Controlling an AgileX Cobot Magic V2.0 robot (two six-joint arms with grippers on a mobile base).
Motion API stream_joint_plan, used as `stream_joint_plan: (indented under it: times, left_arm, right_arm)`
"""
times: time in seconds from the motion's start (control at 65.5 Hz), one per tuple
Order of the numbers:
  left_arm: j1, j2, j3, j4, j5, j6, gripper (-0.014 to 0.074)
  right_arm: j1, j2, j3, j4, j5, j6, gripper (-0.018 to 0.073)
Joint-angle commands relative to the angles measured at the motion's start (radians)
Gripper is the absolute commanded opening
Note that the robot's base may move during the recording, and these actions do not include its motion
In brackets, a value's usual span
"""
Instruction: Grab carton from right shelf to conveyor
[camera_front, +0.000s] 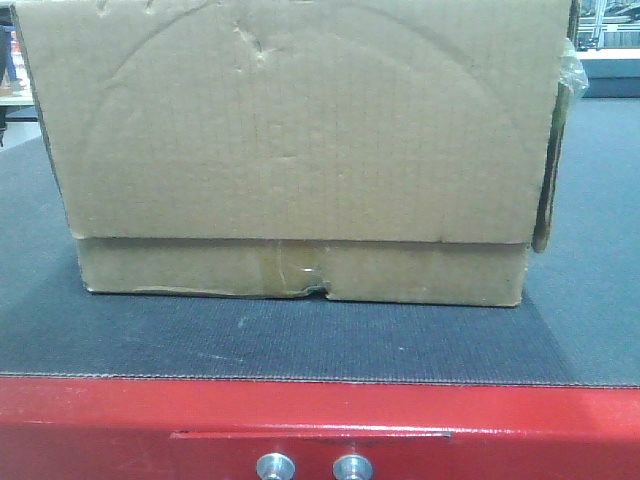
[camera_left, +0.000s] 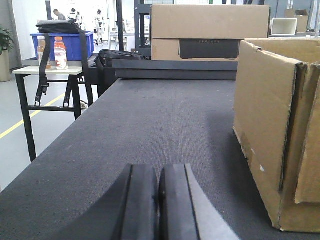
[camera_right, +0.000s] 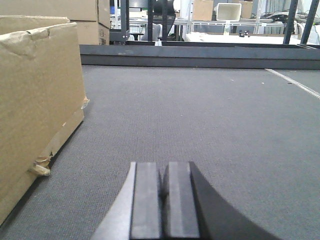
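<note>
Left pincer (camera_left: 159, 200) clenched, right pincer (camera_right: 164, 200) clenched, worn brown carton (camera_front: 300, 150), taped notched base, conveyor (camera_front: 300, 340)

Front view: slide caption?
Worn cardboard box sits on the grey conveyor belt behind its red frame; no tool touches it.

Both end effectors closed and empty, held low and level.

Left end effector (camera_left: 159, 210): two dark pads pressed flat together, only a thin seam between them, nothing gripped; seen from the left wrist view, pointing straight ahead. Right end effector (camera_right: 164, 205): dark pads likewise meeting, a small notch visible at the tips, nothing gripped. Neither arm appears in the front-facing view.
</note>
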Motion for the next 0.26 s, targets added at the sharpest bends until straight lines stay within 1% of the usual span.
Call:
stream_joint_plan:
  times: [0.0,0.244]
  left_arm:
    - [0.001,-0.004,-0.001,0.000,-0.014,0.002,0.0013]
    - [0.001,-0.004,-0.001,0.000,-0.014,0.002,0.0013]
  right_arm:
    - [-0.005,-0.008,0.000,0.004,-0.026,-0.007,-0.0070]
    - [-0.005,-0.008,0.000,0.004,-0.026,-0.007,-0.0070]
